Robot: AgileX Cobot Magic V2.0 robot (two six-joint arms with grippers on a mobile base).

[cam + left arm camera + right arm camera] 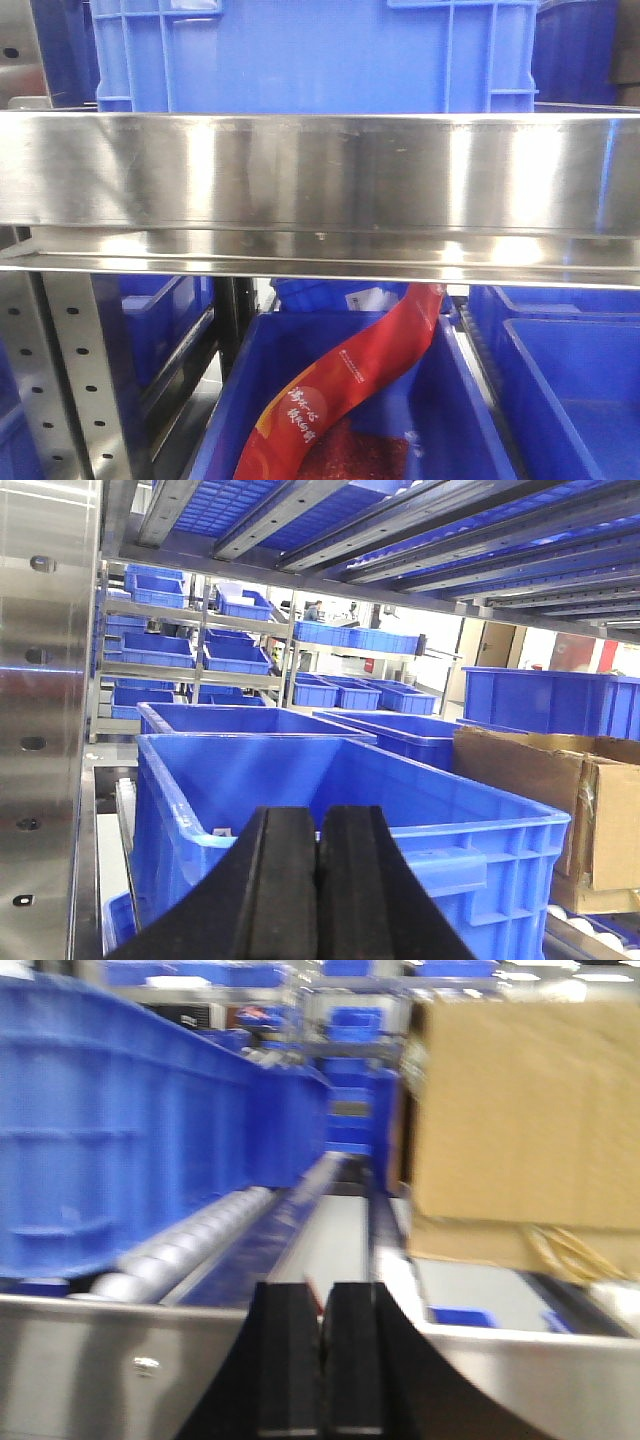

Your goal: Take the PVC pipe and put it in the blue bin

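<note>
A warehouse of steel racking (45, 680) fills every view, its shelves stacked with rows of blue bins fading into the background. In the front view a broad stainless steel shelf rail (320, 180) runs across the middle, with a blue crate (310, 55) sitting above it and an open blue bin (340, 400) below it. A long red printed bag (345, 385) lies slanted in that lower bin. The left wrist view looks onto a large empty-looking blue bin (400, 810) just ahead, with a brown cardboard box (555, 800) beside it on the right. The right wrist view, blurred, shows a roller track (190, 1245) running between a blue bin wall (120, 1120) and another cardboard box (520, 1110). The left tool (318, 880) has its 2 black pads pressed together on nothing. The right tool (320, 1360) is likewise pressed together, holding nothing visible. The PVC pipe cannot be made out in any view.
</note>
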